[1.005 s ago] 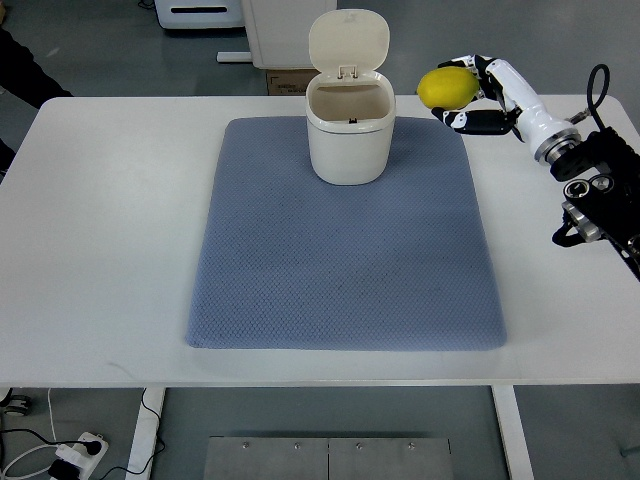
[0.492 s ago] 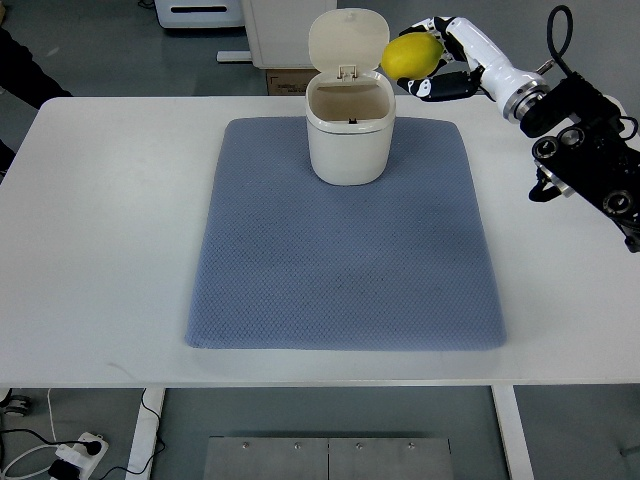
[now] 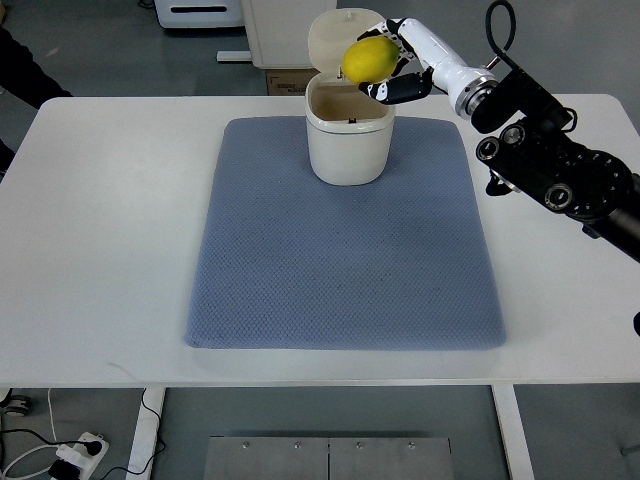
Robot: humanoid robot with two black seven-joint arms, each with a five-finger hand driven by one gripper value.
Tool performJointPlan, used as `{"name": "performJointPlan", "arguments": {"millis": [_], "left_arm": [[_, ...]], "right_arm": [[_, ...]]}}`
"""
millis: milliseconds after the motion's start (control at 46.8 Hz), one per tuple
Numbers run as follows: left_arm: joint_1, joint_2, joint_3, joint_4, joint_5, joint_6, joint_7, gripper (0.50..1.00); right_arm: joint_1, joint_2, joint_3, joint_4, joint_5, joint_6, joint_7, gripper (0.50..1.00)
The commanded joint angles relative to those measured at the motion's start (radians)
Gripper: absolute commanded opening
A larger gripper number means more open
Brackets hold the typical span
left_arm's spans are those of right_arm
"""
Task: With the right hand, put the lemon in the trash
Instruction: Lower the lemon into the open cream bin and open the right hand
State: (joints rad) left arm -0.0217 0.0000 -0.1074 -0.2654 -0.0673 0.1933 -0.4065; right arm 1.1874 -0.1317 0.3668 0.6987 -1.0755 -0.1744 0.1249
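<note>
my fingers (image 3: pixel 392 90) are curled around the lemon (image 3: pixel 369 59), gripping it in my right hand (image 3: pixel 398 62). the lemon sits in the air over the far right rim of the trash bin (image 3: pixel 349 140), in front of its raised lid (image 3: pixel 328 38). the bin stands open at the far edge of the blue mat (image 3: pixel 340 250) on the white table (image 3: pixel 100 230). my forearm (image 3: pixel 545 160) reaches in from the right.

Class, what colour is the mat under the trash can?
Blue-grey mat, finely dotted weave; the top view shows it.
</note>
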Motion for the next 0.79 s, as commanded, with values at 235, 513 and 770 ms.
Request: {"name": "performJointPlan", "arguments": {"millis": [235, 513, 770], "left_arm": [[0.000, 0.000, 0.000, 0.000, 0.000, 0.000, 0.000, 1.000], [0.000, 0.000, 0.000, 0.000, 0.000, 0.000, 0.000, 1.000], [0.000, 0.000, 0.000, 0.000, 0.000, 0.000, 0.000, 1.000]], "right_arm": [[0.005, 0.067, -0.057, -0.068, 0.000, -0.028, -0.002, 0.500], [0.005, 0.132, -0.065, -0.142, 0.000, -0.051, 0.002, 0.500], [0.005, 0.132, -0.063, -0.160, 0.005, -0.054, 0.005, 0.500]]}}
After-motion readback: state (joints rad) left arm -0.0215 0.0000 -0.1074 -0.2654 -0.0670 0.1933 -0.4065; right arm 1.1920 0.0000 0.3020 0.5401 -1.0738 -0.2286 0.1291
